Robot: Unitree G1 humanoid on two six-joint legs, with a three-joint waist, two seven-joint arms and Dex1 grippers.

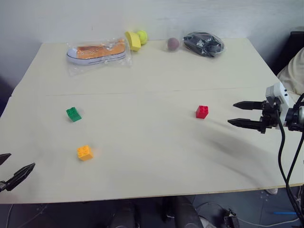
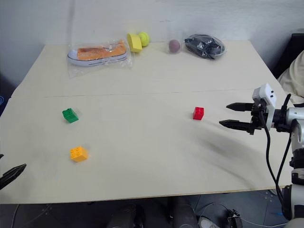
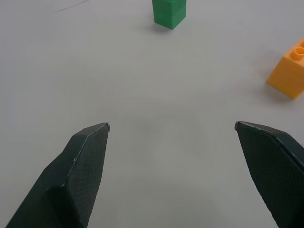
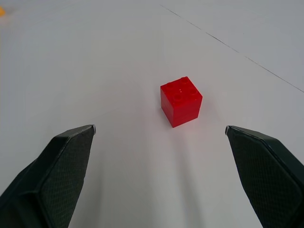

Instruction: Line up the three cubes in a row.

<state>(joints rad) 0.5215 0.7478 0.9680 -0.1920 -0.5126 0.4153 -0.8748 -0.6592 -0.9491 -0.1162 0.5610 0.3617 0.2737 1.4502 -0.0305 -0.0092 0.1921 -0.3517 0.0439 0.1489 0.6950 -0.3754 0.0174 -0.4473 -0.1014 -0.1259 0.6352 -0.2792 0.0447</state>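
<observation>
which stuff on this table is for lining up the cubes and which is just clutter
For the job:
red cube
green cube
orange-yellow cube

Just lying about, along the far edge:
bagged sneaker
yellow-green ball
yellow half-shell
dark reddish ball
bagged black item

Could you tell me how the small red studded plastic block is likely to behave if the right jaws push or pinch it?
The small red studded plastic block looks rigid, so it probably won't deform. Its flat faces suggest sliding on the pale tabletop rather than rolling. It seems light, so an off-centre nudge might spin it.
</observation>
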